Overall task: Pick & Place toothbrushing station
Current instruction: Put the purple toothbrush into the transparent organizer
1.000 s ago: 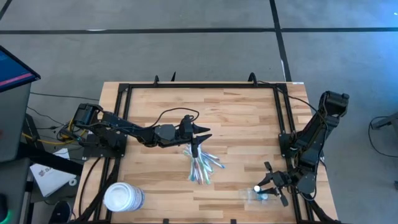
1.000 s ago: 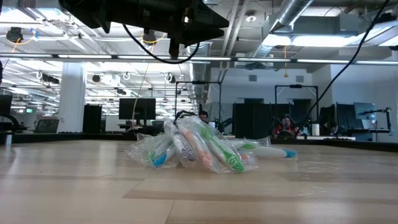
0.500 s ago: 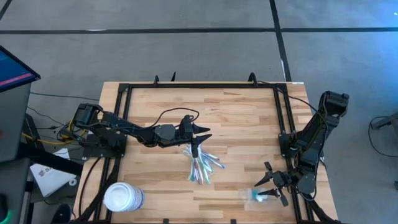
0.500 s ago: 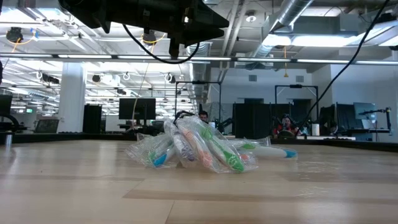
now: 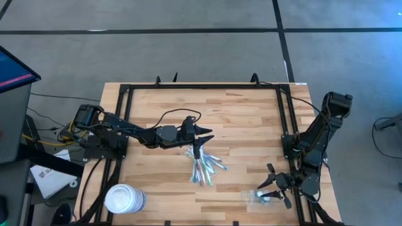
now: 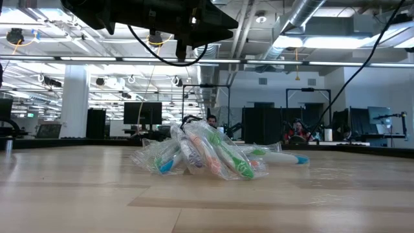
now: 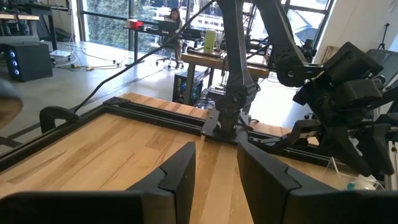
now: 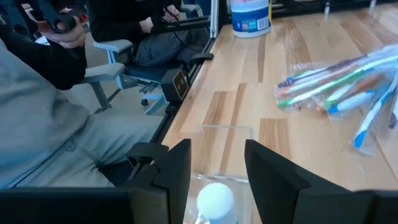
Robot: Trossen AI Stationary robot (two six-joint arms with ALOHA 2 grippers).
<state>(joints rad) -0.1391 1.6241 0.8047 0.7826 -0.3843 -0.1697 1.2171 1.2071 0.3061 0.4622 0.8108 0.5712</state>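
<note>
The toothbrushing station (image 5: 256, 197) lies flat on the bench (image 5: 245, 125) near its front edge, at the right-hand corner, directly ahead of the right gripper (image 5: 269, 187); in the right wrist view the clear holder (image 8: 225, 152) sits between and just beyond the two dark fingers (image 8: 172, 171), with a white rounded part (image 8: 215, 198) of it lying in the gap between them; the fingers stand apart and do not grip it; contact with either finger cannot be confirmed. Its long axis runs roughly in line with the right gripper's reach, across the bench toward the left side; which end leads cannot be told, since the plastic is nearly colourless.

Farther in, near the bench centre, a bundle of wrapped toothbrushes (image 5: 203, 166) lies flat, well apart from the holder; in the low view the bundle (image 6: 200, 155) rests as a loose heap. The left gripper (image 5: 197, 148) hangs above the far end of that bundle; its fingers (image 7: 180, 171) are parted with nothing between them. A white lidded tub (image 5: 124, 199) stands at the front left corner of the bench. Beyond the bench edge, the right wrist view shows a seated person (image 8: 56, 124).
</note>
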